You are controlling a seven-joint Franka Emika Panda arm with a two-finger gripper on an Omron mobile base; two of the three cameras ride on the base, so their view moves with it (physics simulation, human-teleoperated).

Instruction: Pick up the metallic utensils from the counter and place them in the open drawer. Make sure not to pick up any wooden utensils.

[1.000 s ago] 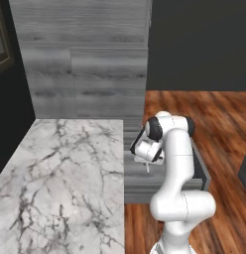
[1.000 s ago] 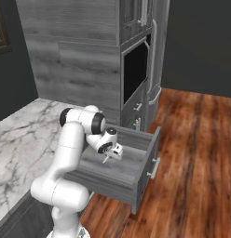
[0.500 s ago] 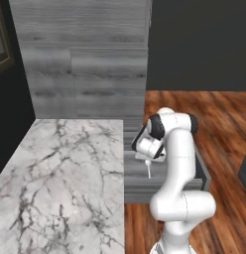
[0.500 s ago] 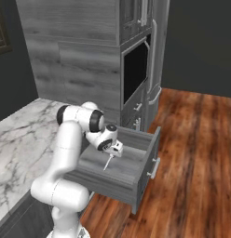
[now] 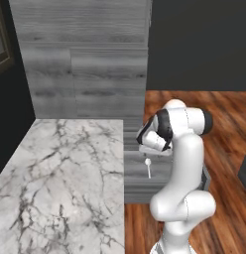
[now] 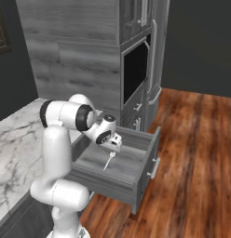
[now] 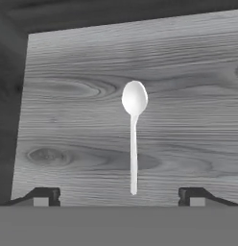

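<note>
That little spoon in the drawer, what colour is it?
The spoon is pale silvery white, lying against the drawer's grey wood-grain floor. The hand view shows it best.

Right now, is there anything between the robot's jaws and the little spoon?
No. In the hand view, the open gripper has bare drawer floor under the spoon, nothing else.
</note>
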